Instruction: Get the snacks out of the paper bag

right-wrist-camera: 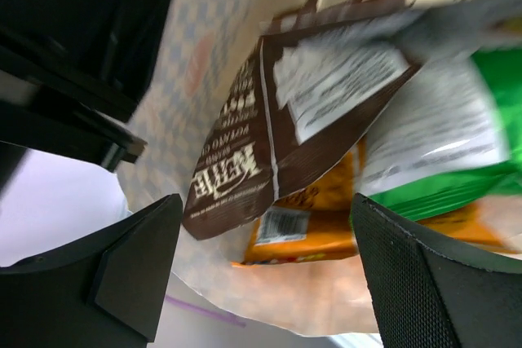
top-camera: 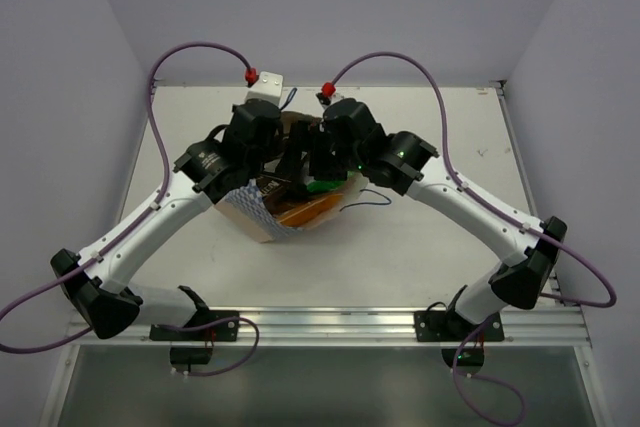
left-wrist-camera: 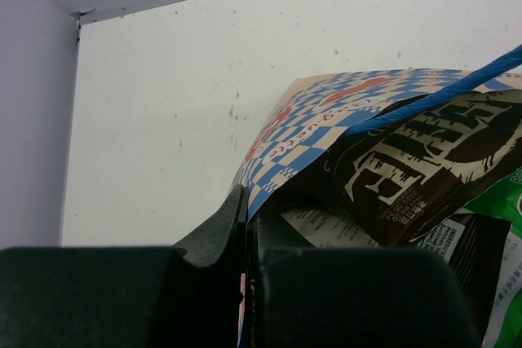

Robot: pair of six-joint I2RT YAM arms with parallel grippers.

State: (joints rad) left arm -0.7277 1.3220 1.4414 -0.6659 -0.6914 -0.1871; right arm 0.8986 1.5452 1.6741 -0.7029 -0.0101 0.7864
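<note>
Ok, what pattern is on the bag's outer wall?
Blue-and-white checks on the paper bag, clearest in the left wrist view.

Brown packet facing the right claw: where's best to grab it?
Grip the brown packet by its near corner, which overlaps the orange packet at the bag mouth. It is flat and free there, so the open right claw could likely come straight in and pinch it.

The left arm (top-camera: 150, 222) and right arm (top-camera: 480, 209) share white links between bulky black joints, looping purple cables (top-camera: 197, 45) tipped with red connectors (top-camera: 250, 74), a green light (top-camera: 400, 154) glowing on the right, whose matte black right jaws carry grid-textured pads (right-wrist-camera: 424, 283).
</note>
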